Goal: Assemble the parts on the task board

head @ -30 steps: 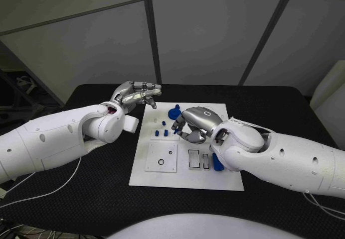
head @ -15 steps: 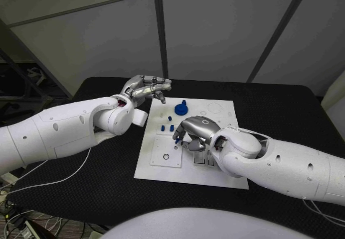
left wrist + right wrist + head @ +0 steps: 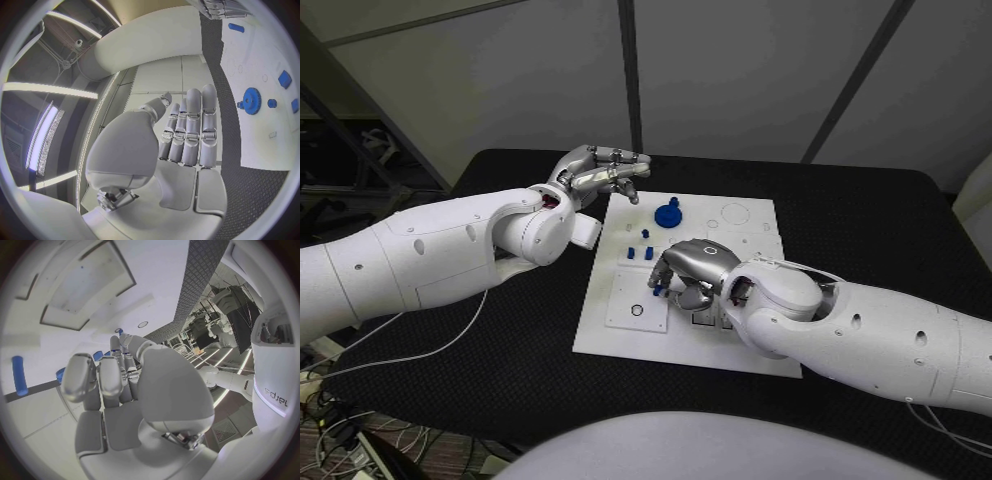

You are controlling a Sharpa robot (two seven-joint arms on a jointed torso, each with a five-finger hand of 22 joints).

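I see the task board [image 3: 733,345] lying mid-desk [image 3: 877,230], with a blue gear [image 3: 669,212] standing near its far edge and small blue pegs [image 3: 643,254] just nearer. My right robot hand [image 3: 687,275] hovers low over the board's middle, fingers curled; its wrist view adds a blue rod [image 3: 19,375] lying on the white plate, and the fingertips hold a small blue peg. My left robot hand [image 3: 599,172] hangs off the far-left corner; from its wrist, the fingers [image 3: 190,130] are straight and empty.
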